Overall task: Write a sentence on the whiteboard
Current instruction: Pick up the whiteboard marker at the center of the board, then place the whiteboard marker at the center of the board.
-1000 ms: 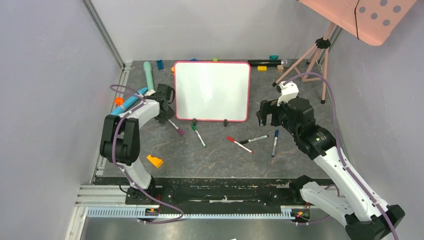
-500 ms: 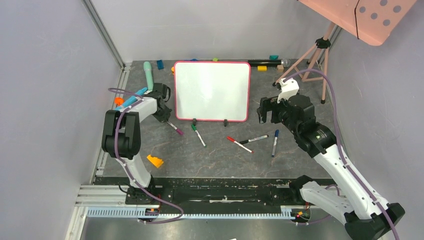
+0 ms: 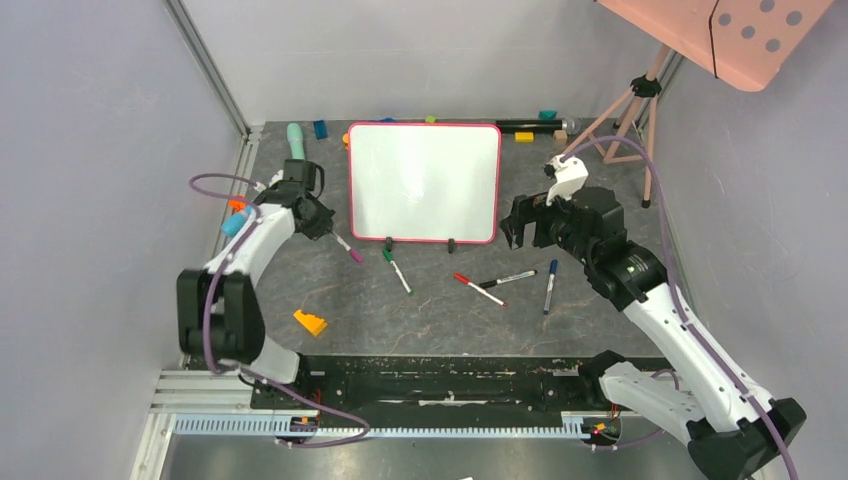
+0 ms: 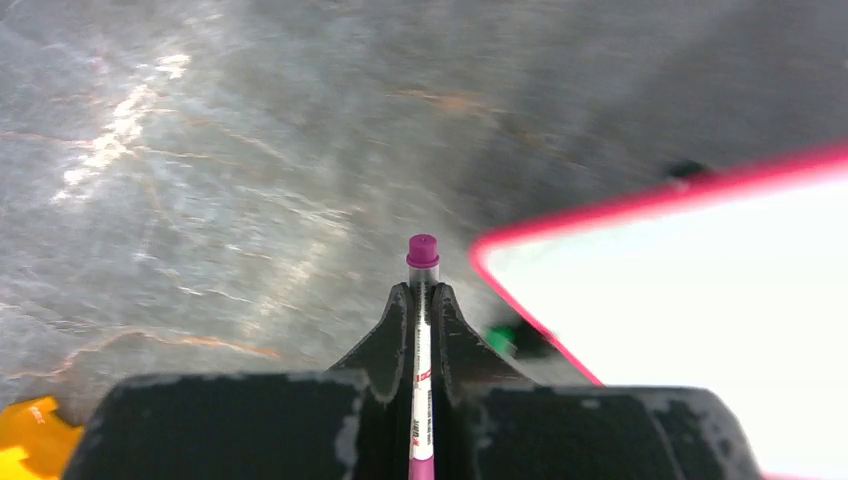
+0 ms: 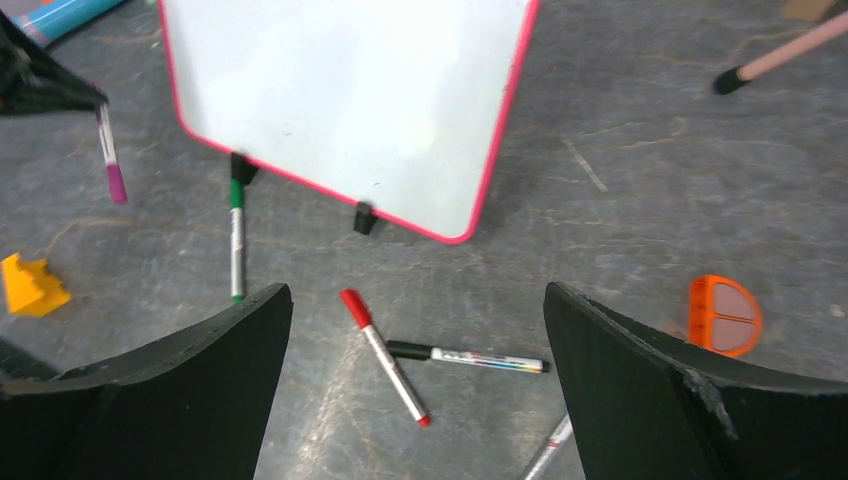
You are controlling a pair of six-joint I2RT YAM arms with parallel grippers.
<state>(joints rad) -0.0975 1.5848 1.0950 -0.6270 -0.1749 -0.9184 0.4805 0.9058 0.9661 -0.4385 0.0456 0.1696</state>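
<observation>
Where the arms are bolted along the near edge of the worktop, a yellow wedge block lies toward the near left corner. Farther in, around the middle, loose pens lie flat: a red marker touching a black-capped marker, a blue marker just right of them, and a green marker whose cap sits just beside the left black clip foot of the board.

Beyond the pens, the left end effector is over the left side of the worktop, its fingers pinched narrow on a purple marker. The marker's purple end points away from the fingers, toward the board's near left corner and apart from it. The right end effector hangs off the board's right edge, its fingers spread wide and holding nothing.

Between the two, the whiteboard stands on its two clip feet in the middle of the far half, its pink-red frame around a plain white face.

Along the far edge lie a teal cylinder, a blue block, a yellow block and a black tube, and a pink tripod stands at the far right corner.
</observation>
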